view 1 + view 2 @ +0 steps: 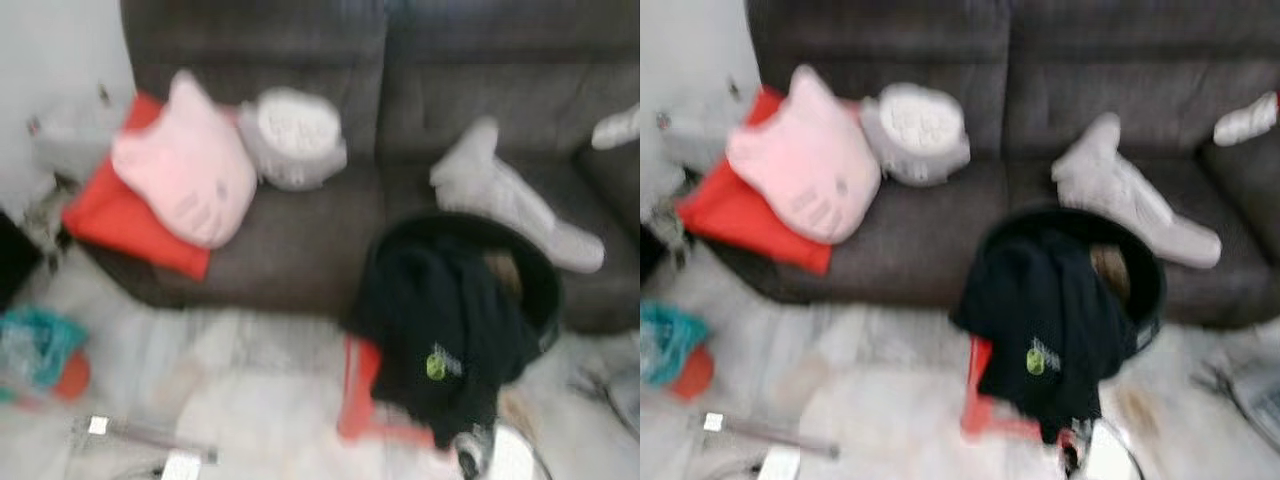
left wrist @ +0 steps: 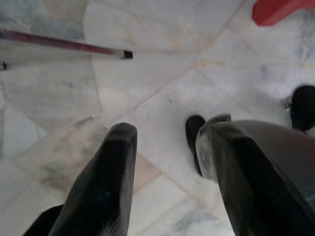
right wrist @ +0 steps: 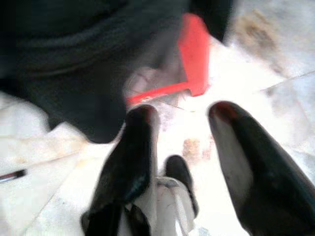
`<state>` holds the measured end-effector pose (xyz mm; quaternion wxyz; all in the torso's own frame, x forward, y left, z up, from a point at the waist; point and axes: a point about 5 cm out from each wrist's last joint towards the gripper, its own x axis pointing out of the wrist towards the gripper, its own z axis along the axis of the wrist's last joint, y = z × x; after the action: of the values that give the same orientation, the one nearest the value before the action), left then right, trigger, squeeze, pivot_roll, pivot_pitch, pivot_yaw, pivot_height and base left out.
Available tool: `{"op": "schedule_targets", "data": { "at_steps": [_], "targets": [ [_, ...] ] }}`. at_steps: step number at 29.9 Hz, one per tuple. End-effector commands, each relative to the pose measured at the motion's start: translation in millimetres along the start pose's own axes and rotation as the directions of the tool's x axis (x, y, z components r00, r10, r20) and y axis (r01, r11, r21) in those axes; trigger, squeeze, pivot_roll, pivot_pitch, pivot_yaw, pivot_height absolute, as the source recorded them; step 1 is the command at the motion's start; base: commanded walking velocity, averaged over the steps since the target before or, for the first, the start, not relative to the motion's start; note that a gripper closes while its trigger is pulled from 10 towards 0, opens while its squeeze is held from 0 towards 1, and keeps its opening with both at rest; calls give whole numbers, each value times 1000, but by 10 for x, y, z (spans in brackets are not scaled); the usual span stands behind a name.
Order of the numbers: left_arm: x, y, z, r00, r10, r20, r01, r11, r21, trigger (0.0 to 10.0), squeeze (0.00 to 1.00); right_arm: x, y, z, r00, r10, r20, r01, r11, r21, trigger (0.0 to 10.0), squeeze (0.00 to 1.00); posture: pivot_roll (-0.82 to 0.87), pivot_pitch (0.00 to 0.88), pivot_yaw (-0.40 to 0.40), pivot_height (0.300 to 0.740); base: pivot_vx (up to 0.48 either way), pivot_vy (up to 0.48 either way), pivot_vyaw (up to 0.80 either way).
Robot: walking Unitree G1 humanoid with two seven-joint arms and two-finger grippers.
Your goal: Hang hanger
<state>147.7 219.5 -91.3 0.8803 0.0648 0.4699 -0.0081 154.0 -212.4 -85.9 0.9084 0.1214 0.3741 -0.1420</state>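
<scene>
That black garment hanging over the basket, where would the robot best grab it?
Probably the bunched fold draped over the near rim, above the green logo on the black garment. It hangs outside the black basket toward the robot, so coming from the front looks easiest.

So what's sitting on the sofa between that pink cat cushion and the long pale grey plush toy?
A round grey-and-white cushion lies between the pink cat cushion and the pale grey plush toy, touching the pink one. Then comes bare sofa seat, seen in both eye views.
</scene>
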Motion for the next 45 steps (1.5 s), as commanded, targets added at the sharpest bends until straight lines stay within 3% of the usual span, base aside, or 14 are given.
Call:
{"op": "schedule_targets", "data": {
  "at_steps": [1,10,16,17,19,29,32,35,41,45],
  "targets": [
    [-20,-7,-94,999,-4,-35,4,1000,5,10000,0,1,-1,4,1000,-2,2,2,1000,10,10000,0,-87,48,15,740,0,0,0],
    [-17,-15,-91,999,-7,-38,8,1000,12,10000,0,-12,3,-65,999,8,-42,-8,1000,8,10000,0,-89,48,14,740,0,0,0],
    [-17,-15,-92,999,-8,-41,9,1000,11,10000,0,-25,-27,-108,996,8,-86,-19,993,-118,10000,0,-84,51,16,740,0,0,0],
    [-17,-15,-93,999,-9,-42,9,1000,12,10000,0,-27,-30,-114,996,13,-90,-22,996,-92,10000,0,-84,51,16,740,0,0,0],
    [-18,-10,-97,999,-10,-45,10,1000,13,10000,0,-31,-8,-138,993,65,-95,-58,995,81,10000,0,-83,53,20,740,0,0,0],
    [-22,26,-99,999,-4,-50,5,1000,26,10000,0,-34,170,-165,956,275,-102,-244,939,242,10000,0,-67,56,36,740,0,0,0],
    [-23,32,-98,999,-2,-50,4,1000,28,10000,0,-28,189,-148,953,288,-91,-255,929,268,10000,0,-67,57,39,740,0,0,0],
    [-24,43,-96,999,2,-50,0,999,33,10000,0,-1,194,-56,948,317,-29,-283,883,375,10000,0,-66,57,42,740,0,0,0],
    [-24,49,-95,999,4,-50,-2,999,36,10000,0,14,87,-9,971,239,-11,-215,892,398,10000,0,-67,55,43,740,0,0,0],
    [-23,47,-91,999,5,-48,-3,999,39,10000,0,36,126,85,957,290,33,-280,882,378,10000,0,-68,53,42,740,0,0,0]
  ]
}}
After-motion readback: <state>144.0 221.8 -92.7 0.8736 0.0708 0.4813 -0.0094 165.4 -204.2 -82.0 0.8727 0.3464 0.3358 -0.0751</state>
